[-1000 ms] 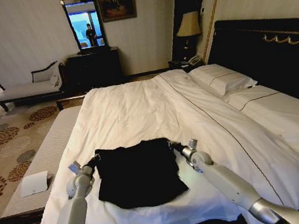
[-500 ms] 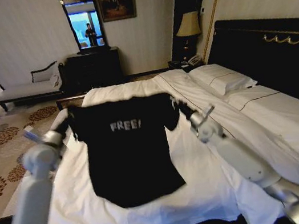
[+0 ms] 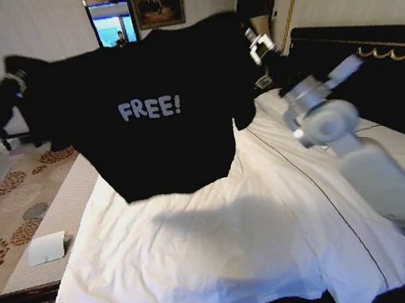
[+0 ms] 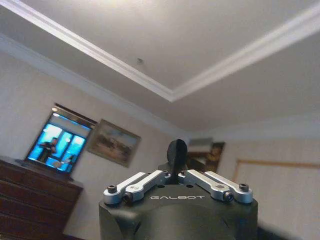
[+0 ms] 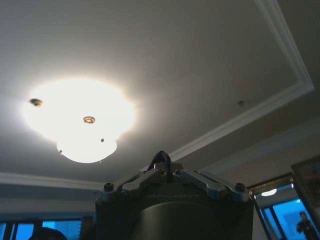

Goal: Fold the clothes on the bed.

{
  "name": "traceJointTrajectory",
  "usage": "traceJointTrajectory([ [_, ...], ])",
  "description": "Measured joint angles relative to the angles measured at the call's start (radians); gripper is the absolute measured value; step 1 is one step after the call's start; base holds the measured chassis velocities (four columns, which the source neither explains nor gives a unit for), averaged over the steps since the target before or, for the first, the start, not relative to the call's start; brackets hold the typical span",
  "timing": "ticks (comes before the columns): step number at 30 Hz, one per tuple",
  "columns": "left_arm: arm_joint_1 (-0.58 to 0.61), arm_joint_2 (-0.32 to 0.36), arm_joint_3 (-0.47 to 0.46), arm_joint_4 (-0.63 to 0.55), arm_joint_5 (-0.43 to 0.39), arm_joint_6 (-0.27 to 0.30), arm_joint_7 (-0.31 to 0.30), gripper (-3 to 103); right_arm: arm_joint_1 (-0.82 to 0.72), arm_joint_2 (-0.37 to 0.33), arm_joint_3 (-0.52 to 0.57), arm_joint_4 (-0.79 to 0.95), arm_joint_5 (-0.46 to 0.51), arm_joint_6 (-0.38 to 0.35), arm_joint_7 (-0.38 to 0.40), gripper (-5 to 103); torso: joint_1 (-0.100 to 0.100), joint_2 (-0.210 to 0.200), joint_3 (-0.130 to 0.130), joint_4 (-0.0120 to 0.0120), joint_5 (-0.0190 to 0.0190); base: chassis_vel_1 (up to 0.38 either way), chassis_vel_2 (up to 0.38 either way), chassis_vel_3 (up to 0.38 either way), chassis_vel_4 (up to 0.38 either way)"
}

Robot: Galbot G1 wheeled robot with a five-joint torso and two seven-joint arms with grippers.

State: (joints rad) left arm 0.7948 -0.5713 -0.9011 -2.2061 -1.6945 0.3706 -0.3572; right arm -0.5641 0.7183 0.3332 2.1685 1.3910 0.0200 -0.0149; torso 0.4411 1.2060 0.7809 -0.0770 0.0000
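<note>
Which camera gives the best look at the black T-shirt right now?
The head view: the T-shirt hangs spread in the air above the bed, its FREE! lettering showing, held between the left tool and the right tool. Each wrist view catches just a pinched dark fold at its own tool, against the ceiling.

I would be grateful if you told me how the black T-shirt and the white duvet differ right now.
The black T-shirt hangs in the air, held up by the left hand and right hand; the white duvet lies flat on the bed. The T-shirt is dark with white "FREE!" lettering and far smaller; the duvet is plain white. Both are soft fabric.
</note>
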Motion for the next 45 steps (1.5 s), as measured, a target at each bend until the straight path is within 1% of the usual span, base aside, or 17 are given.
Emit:
traceJointTrajectory([
  [5, 0.260, -0.088, -0.154, -0.206, -0.022, 0.019, -0.017, 1, -0.359, -0.004, 0.180, 0.168, -0.078, 0.006, 0.016, 0, 0.000, 0.000, 0.000, -0.0006, 0.0001, 0.000, 0.000, 0.000, 0.000],
  [11, 0.452, -0.163, -0.346, -0.303, -0.081, 0.036, -0.018, 1, -0.537, 0.028, 0.328, 0.308, -0.095, -0.017, 0.060, 0, 0.000, 0.000, 0.000, -0.0002, 0.0001, 0.000, 0.000, 0.000, 0.000],
  [13, 0.531, -0.187, -0.441, -0.307, -0.134, 0.045, -0.014, 1, -0.599, 0.037, 0.391, 0.336, -0.088, -0.033, 0.084, 0, 0.000, 0.000, 0.000, -0.0004, -0.0007, 0.000, 0.000, 0.000, 0.000],
  [14, 0.602, -0.206, -0.556, -0.308, -0.203, 0.052, -0.008, 1, -0.659, 0.044, 0.478, 0.345, -0.061, -0.057, 0.117, 0, 0.000, 0.000, 0.000, -0.0002, -0.0004, 0.000, 0.000, 0.000, 0.000],
  [15, 0.602, -0.206, -0.556, -0.308, -0.203, 0.052, -0.008, 1, -0.659, 0.044, 0.478, 0.345, -0.061, -0.057, 0.117, 0, 0.000, 0.000, 0.000, -0.0002, -0.0004, 0.000, 0.000, 0.000, 0.000],
  [16, 0.648, -0.216, -0.656, -0.307, -0.266, 0.058, -0.005, 1, -0.690, 0.043, 0.541, 0.345, -0.026, -0.075, 0.142, 0, 0.000, 0.000, 0.000, -0.0002, -0.0002, 0.000, 0.000, 0.000, 0.000],
  [20, 0.713, -0.190, -0.926, -0.307, -0.458, 0.093, -0.034, 1, -0.674, -0.013, 0.699, 0.347, 0.058, -0.123, 0.208, 0, 0.000, 0.000, 0.000, 0.0004, 0.0005, 0.000, 0.000, 0.000, 0.000],
  [23, 0.705, -0.168, -0.933, -0.306, -0.473, 0.119, -0.055, 1, -0.651, -0.037, 0.727, 0.346, 0.112, -0.152, 0.265, 0, 0.000, 0.000, 0.000, 0.0002, 0.0002, 0.000, 0.000, 0.000, 0.000],
  [25, 0.676, -0.166, -0.815, -0.303, -0.421, 0.161, -0.089, 1, -0.656, -0.026, 0.688, 0.343, 0.114, -0.203, 0.350, 0, 0.000, 0.000, 0.000, -0.0002, -0.0004, 0.000, 0.000, 0.000, 0.000],
  [27, 0.690, -0.218, -0.641, -0.298, -0.336, 0.222, -0.113, 1, -0.696, 0.031, 0.584, 0.336, 0.081, -0.276, 0.437, 0, 0.000, 0.000, 0.000, -0.0004, 0.0003, 0.000, 0.000, 0.000, 0.000],
  [29, 0.698, -0.241, -0.568, -0.296, -0.280, 0.241, -0.118, 1, -0.713, 0.050, 0.525, 0.336, 0.072, -0.309, 0.471, 0, 0.000, 0.000, 0.000, -0.0003, 0.0003, 0.000, 0.000, 0.000, 0.000],
  [30, 0.703, -0.268, -0.477, -0.295, -0.199, 0.256, -0.122, 1, -0.726, 0.068, 0.456, 0.335, 0.065, -0.340, 0.505, 0, 0.000, 0.000, 0.001, -0.0002, -0.0001, 0.000, 0.000, 0.000, 0.000],
  [32, 0.694, -0.332, -0.178, -0.286, 0.059, 0.275, -0.112, 1, -0.737, 0.106, 0.256, 0.312, 0.027, -0.397, 0.579, 0, 0.000, 0.000, 0.000, 0.0000, -0.0003, 0.000, 0.000, 0.000, 0.000],
  [33, 0.694, -0.332, -0.178, -0.286, 0.059, 0.275, -0.112, 1, -0.737, 0.106, 0.256, 0.312, 0.027, -0.397, 0.579, 0, 0.000, 0.000, 0.000, 0.0000, -0.0003, 0.000, 0.000, 0.000, 0.000],
  [36, 0.615, -0.391, 0.114, -0.145, 0.313, 0.267, -0.086, 1, -0.705, 0.133, 0.067, 0.147, -0.074, -0.400, 0.575, 0, 0.000, 0.000, 0.000, -0.0001, 0.0001, 0.000, 0.000, 0.000, 0.000],
  [38, 0.553, -0.421, 0.244, -0.011, 0.417, 0.249, -0.069, 1, -0.665, 0.148, -0.014, 0.040, -0.120, -0.390, 0.549, 0, 0.000, 0.000, 0.000, -0.0004, 0.0000, 0.000, 0.000, 0.000, 0.000],
  [45, 0.437, -0.467, 0.373, 0.200, 0.541, 0.214, -0.021, 1, -0.546, 0.188, -0.134, -0.190, -0.204, -0.353, 0.484, 0, 0.001, 0.000, 0.001, 0.0000, -0.0001, 0.000, 0.000, 0.000, 0.000],
])
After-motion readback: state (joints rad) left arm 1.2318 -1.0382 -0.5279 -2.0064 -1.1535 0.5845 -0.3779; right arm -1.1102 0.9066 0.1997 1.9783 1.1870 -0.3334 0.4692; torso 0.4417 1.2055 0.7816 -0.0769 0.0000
